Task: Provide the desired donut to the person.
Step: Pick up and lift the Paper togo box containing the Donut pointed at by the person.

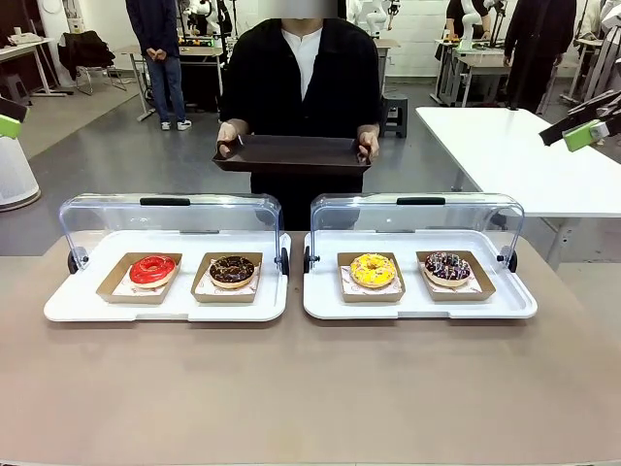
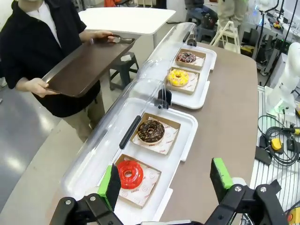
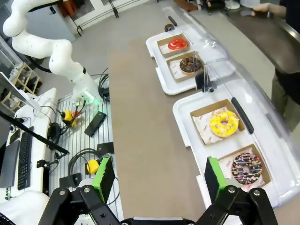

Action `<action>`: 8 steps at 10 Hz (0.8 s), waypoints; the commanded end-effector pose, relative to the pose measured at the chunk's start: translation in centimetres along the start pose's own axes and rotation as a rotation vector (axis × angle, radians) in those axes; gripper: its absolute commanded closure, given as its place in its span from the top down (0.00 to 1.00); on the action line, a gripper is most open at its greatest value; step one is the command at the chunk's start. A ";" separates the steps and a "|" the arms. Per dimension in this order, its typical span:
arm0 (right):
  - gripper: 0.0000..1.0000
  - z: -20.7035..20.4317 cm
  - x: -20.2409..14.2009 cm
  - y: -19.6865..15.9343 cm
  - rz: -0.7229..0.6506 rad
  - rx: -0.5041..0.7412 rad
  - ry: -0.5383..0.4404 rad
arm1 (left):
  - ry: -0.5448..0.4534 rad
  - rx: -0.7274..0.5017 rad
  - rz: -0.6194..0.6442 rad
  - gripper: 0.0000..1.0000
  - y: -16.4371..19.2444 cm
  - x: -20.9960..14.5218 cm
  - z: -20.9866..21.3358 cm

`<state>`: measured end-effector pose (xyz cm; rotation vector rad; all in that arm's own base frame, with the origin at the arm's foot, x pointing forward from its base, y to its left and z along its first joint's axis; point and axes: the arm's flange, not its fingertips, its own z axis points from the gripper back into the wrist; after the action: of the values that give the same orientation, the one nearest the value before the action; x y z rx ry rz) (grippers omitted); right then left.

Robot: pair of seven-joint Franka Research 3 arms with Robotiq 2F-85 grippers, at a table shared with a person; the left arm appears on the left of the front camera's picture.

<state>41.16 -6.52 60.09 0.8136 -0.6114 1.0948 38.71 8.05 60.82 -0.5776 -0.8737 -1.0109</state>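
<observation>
Four donuts (image 1: 232, 271) are sitting in cardboard boats (image 1: 225, 295) on white display trays (image 1: 165, 311) before the person (image 1: 301, 78), the left gripper (image 2: 165, 177) and right gripper (image 3: 157, 176) are hovering empty, jaws wide apart, and soft, sticky icing is probably favouring a pinch on a boat's stiffer rim.

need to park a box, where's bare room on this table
Bare: the broad brown tabletop strip on the robot's side of the two white plastic trays, and the dark brown tray the person holds. Crowded: each white tray carries two cardboard donut boxes, clear raised lids wall their far side, and only a thin gap parts the trays.
</observation>
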 end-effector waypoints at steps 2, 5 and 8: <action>1.00 -0.2 -0.8 0.2 0.016 -0.005 0.029 | 0.073 0.022 -0.010 1.00 -0.2 -0.7 0.3; 1.00 0.1 -0.1 0.0 -0.003 -0.004 0.000 | 0.016 0.005 -0.001 1.00 0.1 -0.3 0.2; 1.00 0.1 -0.1 0.0 -0.003 -0.004 0.000 | 0.016 0.005 -0.001 1.00 0.1 -0.3 0.2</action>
<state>41.10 -6.76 60.10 0.8093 -0.6118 1.0883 38.57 8.50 60.60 -0.5541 -0.8509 -1.0166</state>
